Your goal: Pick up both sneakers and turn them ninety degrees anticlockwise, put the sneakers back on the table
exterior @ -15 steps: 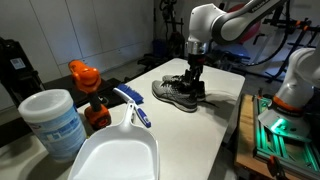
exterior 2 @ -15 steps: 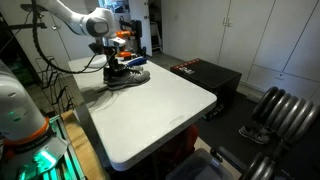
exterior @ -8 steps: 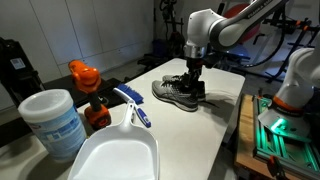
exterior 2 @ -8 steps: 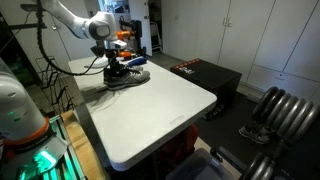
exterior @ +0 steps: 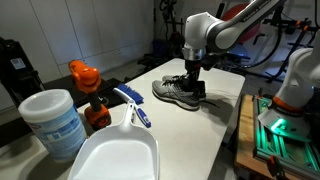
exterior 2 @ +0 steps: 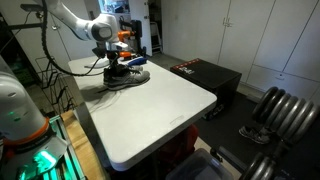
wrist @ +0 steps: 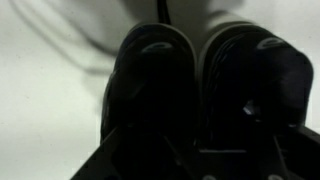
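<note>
White worktop (exterior: 215,115) runs long down the middle of a cluttered lab, with the sneakers (exterior: 177,92) lying side by side on it near its far end. In both exterior views the pair rests flat on its pale soles. The white arm (exterior: 207,27) reaches in from 2 o'clock and points straight down, so that the dark fingers (exterior: 194,80) are at the shoes, at the 3 o'clock end of the pair. In an exterior view from across the room, the fingers (exterior 2: 113,68) are over the sneakers (exterior 2: 127,76) at the 10 o'clock corner of the worktop (exterior 2: 150,110).

The wrist view shows the sneakers (wrist: 150,85) close up, two dark rounded ends next to each other on the pale worktop (wrist: 50,60). It is dark and blurred, but the fingers show at the bottom, apart, though I cannot tell whether they are clamped on a shoe.

Near the camera, at 7 o'clock from the shoes, stand an orange power tool (exterior: 84,76), a white tub (exterior: 52,120) and a white dustpan (exterior: 115,152).
</note>
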Action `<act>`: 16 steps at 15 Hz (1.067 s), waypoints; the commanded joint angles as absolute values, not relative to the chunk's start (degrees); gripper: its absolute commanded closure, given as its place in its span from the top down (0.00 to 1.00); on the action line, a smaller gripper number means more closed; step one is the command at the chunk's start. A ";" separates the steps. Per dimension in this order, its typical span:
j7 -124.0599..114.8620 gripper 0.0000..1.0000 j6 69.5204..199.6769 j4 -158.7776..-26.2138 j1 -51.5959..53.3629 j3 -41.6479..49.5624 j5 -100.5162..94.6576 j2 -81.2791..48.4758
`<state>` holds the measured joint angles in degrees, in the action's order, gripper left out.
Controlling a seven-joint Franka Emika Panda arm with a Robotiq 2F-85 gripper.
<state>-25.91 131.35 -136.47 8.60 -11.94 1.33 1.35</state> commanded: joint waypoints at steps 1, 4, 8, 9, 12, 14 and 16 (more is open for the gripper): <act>-26.75 0.27 131.62 -135.75 9.00 -11.32 0.90 0.18; -26.87 0.08 131.57 -135.79 8.97 -11.21 0.80 0.34; -27.28 0.06 130.96 -136.71 8.66 -10.86 1.67 2.48; -27.27 0.06 130.66 -137.25 8.55 -10.68 2.12 3.73; -28.44 0.06 129.93 -139.20 7.96 -9.92 2.15 8.20; -28.98 0.06 129.22 -140.28 7.42 -9.48 1.88 11.30; -30.19 0.06 127.84 -141.28 6.53 -9.35 0.52 14.98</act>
<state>-28.08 130.22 -138.18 7.41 -9.67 1.60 6.91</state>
